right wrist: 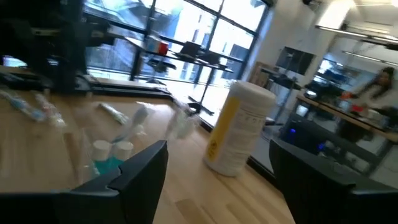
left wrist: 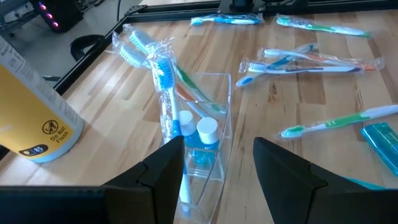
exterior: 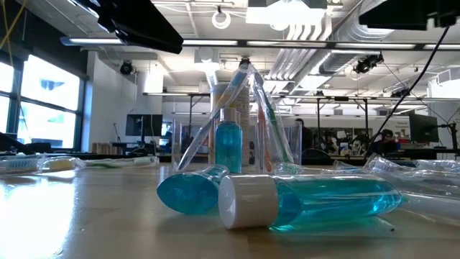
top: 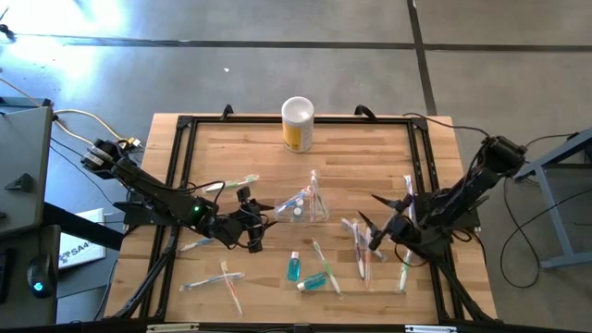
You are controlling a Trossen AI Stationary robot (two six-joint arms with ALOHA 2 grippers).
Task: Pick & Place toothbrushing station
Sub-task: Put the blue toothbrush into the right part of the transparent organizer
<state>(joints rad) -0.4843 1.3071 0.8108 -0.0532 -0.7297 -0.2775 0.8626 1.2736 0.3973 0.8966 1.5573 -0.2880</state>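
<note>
Nearest the low camera, two teal tubes lay on their sides on the bench. Beyond them stood the clear holder, near the bench's middle, with brushes and two capped tubes inside. The left hand sat at the holder's 9 o'clock, fingers partly open, holding nothing. The right hand hovered at its 3 o'clock, also partly open and empty. The yellow canister stood at 12 o'clock, farthest back.
</note>
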